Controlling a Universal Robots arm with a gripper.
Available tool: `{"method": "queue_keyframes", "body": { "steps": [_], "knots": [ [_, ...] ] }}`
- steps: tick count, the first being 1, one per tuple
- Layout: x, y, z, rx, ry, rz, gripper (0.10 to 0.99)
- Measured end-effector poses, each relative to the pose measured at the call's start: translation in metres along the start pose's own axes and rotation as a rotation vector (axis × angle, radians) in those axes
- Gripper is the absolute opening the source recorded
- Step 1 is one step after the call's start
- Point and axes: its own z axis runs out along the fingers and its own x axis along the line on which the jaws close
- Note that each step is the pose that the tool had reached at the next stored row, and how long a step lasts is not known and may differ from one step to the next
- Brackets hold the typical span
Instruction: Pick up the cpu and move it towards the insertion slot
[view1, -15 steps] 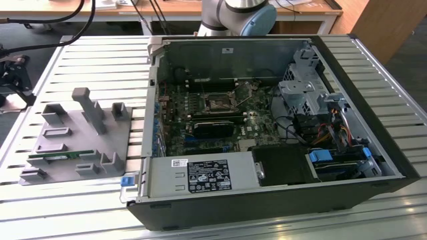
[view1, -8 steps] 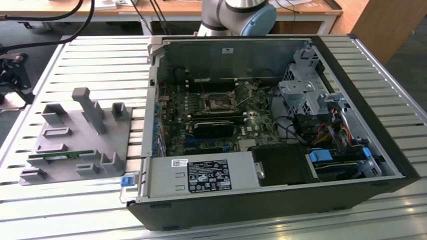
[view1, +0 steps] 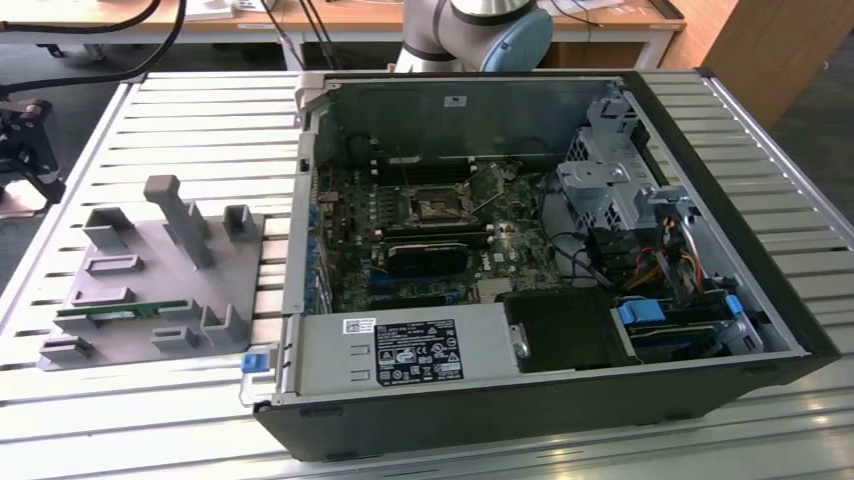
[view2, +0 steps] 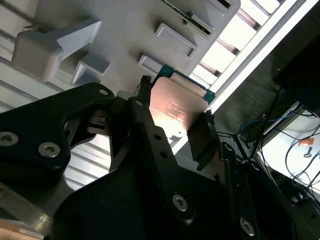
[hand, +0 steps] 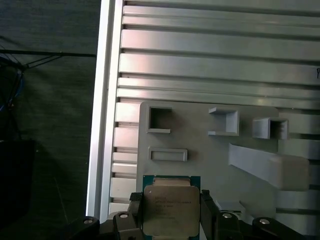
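Note:
The cpu (hand: 170, 210) is a flat square chip with a silvery top and a green rim. In both wrist views my gripper (hand: 171, 214) is shut on it, one black finger on each of two opposite sides. The cpu (view2: 177, 107) and gripper (view2: 176, 114) are over the grey plastic tray (view2: 125, 45), near one of its edges. I cannot tell whether the chip rests on the tray or hangs just above it. The insertion slot (view1: 434, 208), a shiny square frame with a dark centre, sits on the motherboard inside the open computer case (view1: 747, 250).
The grey tray (view1: 134, 300) lies on a slatted metal table (view1: 200, 110) at the exterior view's left of the case, with upright posts and a green memory stick (view1: 120, 313) in it. Cables and drive cages crowd the case's right side. The arm's base (view1: 481, 30) stands behind the case.

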Motion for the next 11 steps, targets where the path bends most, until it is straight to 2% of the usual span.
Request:
{"method": "queue_keyframes", "body": {
  "steps": [11],
  "knots": [
    [0.0000,0.0004,-0.0089,0.000,0.0000,0.000,0.541]
  ]
}}
